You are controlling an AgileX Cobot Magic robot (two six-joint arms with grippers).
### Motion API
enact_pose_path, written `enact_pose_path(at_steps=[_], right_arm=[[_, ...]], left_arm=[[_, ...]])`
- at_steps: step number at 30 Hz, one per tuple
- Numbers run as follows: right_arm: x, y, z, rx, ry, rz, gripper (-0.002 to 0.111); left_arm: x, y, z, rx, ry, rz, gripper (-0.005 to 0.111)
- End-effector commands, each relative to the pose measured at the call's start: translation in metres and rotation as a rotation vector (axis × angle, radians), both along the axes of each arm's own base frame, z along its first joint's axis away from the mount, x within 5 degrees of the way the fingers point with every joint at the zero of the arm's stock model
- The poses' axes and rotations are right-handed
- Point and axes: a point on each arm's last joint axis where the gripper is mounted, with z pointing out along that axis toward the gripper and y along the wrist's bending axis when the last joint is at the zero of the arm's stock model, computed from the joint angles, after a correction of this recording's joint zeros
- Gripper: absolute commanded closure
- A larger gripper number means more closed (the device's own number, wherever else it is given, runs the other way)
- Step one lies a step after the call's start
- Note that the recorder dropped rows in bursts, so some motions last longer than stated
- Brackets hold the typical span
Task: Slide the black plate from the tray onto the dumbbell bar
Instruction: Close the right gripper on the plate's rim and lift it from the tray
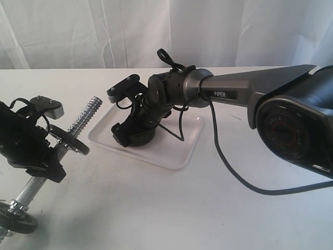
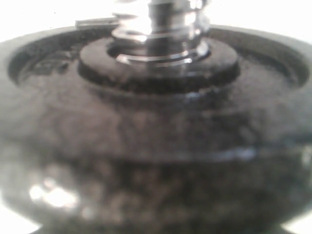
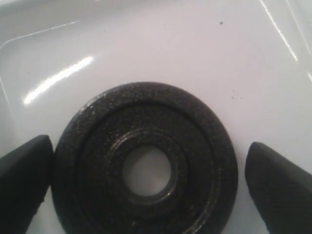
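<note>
The black plate (image 3: 195, 156) lies flat in the white tray (image 3: 195, 58). My right gripper (image 3: 151, 165) is open and straddles it, one finger (image 3: 27, 170) at its rim and the other finger (image 3: 278, 180) a little apart. In the exterior view the right gripper (image 1: 132, 133) is down over the plate (image 1: 140, 138) in the tray (image 1: 177, 148). The dumbbell bar (image 1: 86, 119) slants up at the left, held by my left gripper (image 1: 44, 161). A like black disc (image 1: 73, 141) sits on the bar; it fills the left wrist view (image 2: 156, 136), hiding the fingers.
Another black disc (image 1: 18, 221) sits at the bar's low end near the table's front left. The right arm's black cable (image 1: 234, 172) loops over the table right of the tray. A white curtain (image 1: 78, 31) hangs behind.
</note>
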Motion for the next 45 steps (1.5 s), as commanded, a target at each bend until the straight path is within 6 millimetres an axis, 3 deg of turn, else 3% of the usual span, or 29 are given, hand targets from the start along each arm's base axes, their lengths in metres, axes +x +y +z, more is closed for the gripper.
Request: enact_pose_path(at_steps=[1, 5, 12, 13, 20, 27, 31, 36, 45], right_arm=[[0.0, -0.001, -0.002, -0.011, 0.003, -0.001, 0.006], [-0.001, -0.002, -0.003, -0.007, 0.037, -0.031, 0.025], [-0.007, -0.003, -0.006, -0.011, 0.126, -0.071, 0.105], [-0.008, -0.004, -0.007, -0.013, 0.139, -0.076, 0.108], [-0.011, -0.005, -0.001, -0.019, 0.193, -0.107, 0.108], [-0.002, -0.014, 0.05, 0.094, 0.183, -0.155, 0.108], [0.008, -0.033, 0.063, 0.134, 0.236, -0.206, 0.108], [0.016, -0.059, 0.063, 0.201, 0.371, -0.246, 0.108], [0.021, -0.093, 0.089, 0.628, 0.703, -0.118, 0.108]], left_arm=[[-0.001, -0.005, 0.022, -0.071, -0.053, 0.034, 0.107], [-0.001, -0.005, 0.022, -0.071, -0.053, 0.034, 0.107], [-0.001, -0.005, 0.022, -0.071, -0.053, 0.034, 0.107], [-0.001, -0.005, 0.022, -0.071, -0.053, 0.034, 0.107], [-0.002, -0.005, 0.022, -0.073, -0.042, 0.029, 0.107], [-0.002, -0.005, 0.022, -0.073, -0.044, 0.03, 0.107], [-0.002, -0.005, 0.022, -0.072, -0.047, 0.028, 0.107], [-0.002, -0.005, 0.022, -0.068, -0.055, 0.009, 0.107], [-0.002, -0.008, 0.023, -0.085, -0.07, -0.035, 0.107]])
